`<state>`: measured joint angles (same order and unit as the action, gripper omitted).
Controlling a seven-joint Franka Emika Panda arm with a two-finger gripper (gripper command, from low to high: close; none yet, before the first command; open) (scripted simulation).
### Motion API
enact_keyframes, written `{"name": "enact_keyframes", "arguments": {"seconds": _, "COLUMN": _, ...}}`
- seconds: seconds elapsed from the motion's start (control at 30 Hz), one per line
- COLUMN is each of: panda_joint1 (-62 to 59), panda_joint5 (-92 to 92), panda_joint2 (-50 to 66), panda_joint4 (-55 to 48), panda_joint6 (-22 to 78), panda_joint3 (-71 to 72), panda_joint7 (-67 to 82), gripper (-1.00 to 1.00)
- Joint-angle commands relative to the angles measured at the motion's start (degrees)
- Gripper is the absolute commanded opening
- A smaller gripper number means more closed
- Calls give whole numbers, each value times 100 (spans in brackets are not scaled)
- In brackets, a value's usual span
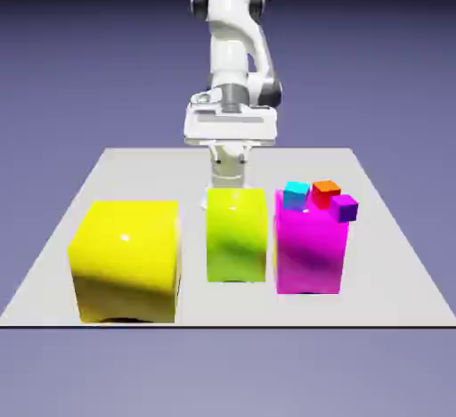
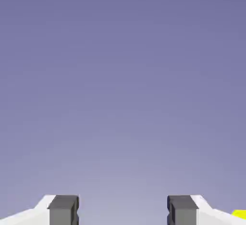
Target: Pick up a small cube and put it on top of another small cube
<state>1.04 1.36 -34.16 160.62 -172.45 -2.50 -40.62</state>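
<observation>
The bench (image 1: 374, 228) is a pale grey slab and carries all the blocks. No box or bin shows, so nothing sits inside anything.

Biggest is the yellow block (image 1: 125, 259), at the exterior view's left, near the front edge. Next is the magenta block (image 1: 310, 250) at the exterior view's right, then the lime block (image 1: 237, 233) between these two, just beside the magenta one, w/ a gap to the yellow one.

Over the magenta block's top three tiny cubes show close together: the cyan small cube (image 1: 296, 195), an orange-red cube (image 1: 326, 192) just beside it, and a purple cube (image 1: 344, 208) toward the exterior view's right. If they rest on the block, I cannot tell. The teal-green small cube I cannot find in either view; it is maybe hidden by the big blocks.

The white arm (image 1: 233, 45) stands upright at the far edge, folded, w/ the hand higher than the lime block. In the hand view the pincer (image 2: 122, 212) is spread wide, nothing between the grey tips (image 2: 63, 209), only backdrop ahead, and a yellow sliver (image 2: 239, 214) at the bottom right corner
</observation>
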Motion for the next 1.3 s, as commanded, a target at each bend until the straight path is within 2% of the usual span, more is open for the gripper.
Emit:
{"name": "enact_keyframes", "arguments": {"seconds": 0.0, "panda_joint1": 29, "panda_joint5": 113, "panda_joint2": -124, "panda_joint4": -31, "panda_joint6": 130, "panda_joint3": -208, "panda_joint7": 153, "gripper": 0}}
{"name": "enact_keyframes", "arguments": {"seconds": 1.27, "panda_joint1": 1135, "panda_joint5": 4399, "panda_joint2": -4846, "panda_joint4": -1223, "panda_joint6": 5050, "panda_joint3": -8099, "panda_joint7": 5956, "gripper": 0}}
